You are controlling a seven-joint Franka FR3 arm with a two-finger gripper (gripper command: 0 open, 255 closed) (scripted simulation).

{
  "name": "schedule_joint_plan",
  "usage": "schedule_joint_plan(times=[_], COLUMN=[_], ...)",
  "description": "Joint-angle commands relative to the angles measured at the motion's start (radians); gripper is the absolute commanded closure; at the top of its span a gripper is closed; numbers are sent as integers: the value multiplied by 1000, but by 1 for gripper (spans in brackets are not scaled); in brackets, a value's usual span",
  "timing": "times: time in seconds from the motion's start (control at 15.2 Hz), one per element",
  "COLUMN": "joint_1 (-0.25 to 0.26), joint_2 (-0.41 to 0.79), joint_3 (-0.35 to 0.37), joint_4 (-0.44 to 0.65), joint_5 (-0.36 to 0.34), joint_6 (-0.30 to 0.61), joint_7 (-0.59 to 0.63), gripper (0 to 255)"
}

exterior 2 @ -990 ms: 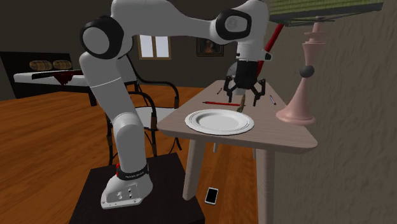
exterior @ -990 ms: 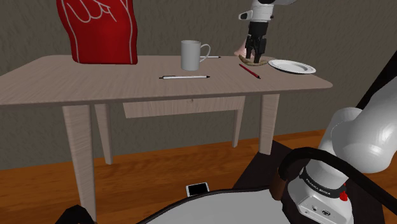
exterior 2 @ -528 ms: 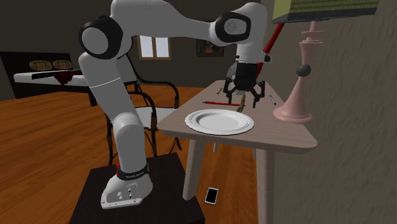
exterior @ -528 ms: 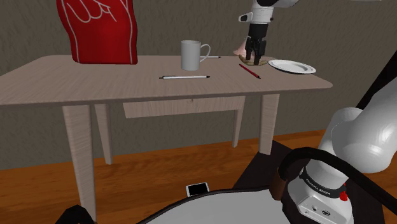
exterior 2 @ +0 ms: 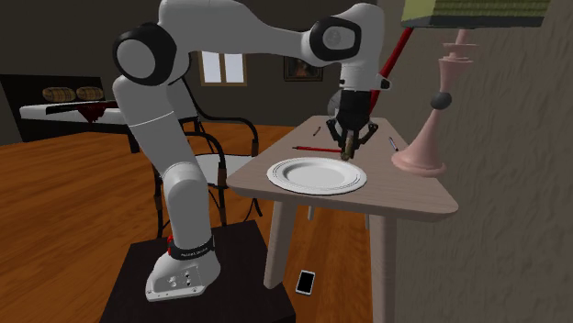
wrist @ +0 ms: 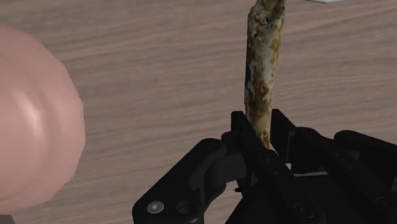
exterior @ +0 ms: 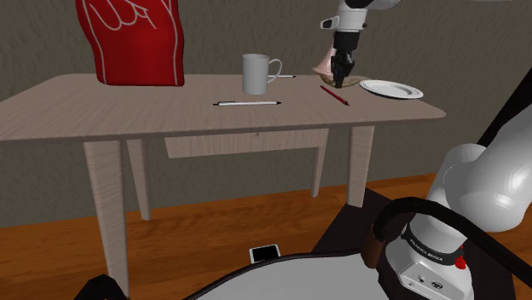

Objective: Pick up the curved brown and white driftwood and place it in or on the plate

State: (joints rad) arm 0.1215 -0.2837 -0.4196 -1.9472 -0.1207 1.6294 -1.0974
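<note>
The driftwood (wrist: pixel 262 70) is a thin, curved stick, mottled brown and white, lying on the wooden table (exterior: pixel 128 111). My gripper (wrist: pixel 261 130) points down at it, and its black fingers clasp the stick's middle between them. In the shoulder view the gripper (exterior: pixel 339 81) touches down at the table's far right, just to the left of the white plate (exterior: pixel 411 93). The second exterior view has the gripper (exterior 2: pixel 349 151) right behind the plate (exterior 2: pixel 285 179), which has nothing on it.
A pink lamp base (exterior 2: pixel 421 156) stands close beside the gripper, also large in the wrist view (wrist: pixel 32 121). A red pencil (exterior: pixel 335 95), white mug (exterior: pixel 258 74), pen (exterior: pixel 247 103) and red foam hand (exterior: pixel 132 38) share the table. A phone (exterior: pixel 265 252) lies on the floor.
The fingers stood wide apart over the driftwood and have now come together on it. The pink lamp base has shifted slightly. The arm has hardly moved.
</note>
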Motion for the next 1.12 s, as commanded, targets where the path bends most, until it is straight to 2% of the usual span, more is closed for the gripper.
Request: schedule_joint_plan(times=[0.0, 0.13, 0.79, 0.86, 0.92, 1.06], joint_1=[0, -1, 22, 20, 20, 20], joint_2=[1, 7, 33, -22, -22, -75], joint_3=[0, 0, -13, -1, -1, 19], joint_4=[0, 4, 166, 136, 136, 152], joint_5=[0, 2, 10, 7, 7, -48], joint_6=[0, 1, -134, -458, -458, -448], joint_7=[0, -2, -9, -11, -11, -18], gripper=[255, 255, 255, 255, 0, 0])
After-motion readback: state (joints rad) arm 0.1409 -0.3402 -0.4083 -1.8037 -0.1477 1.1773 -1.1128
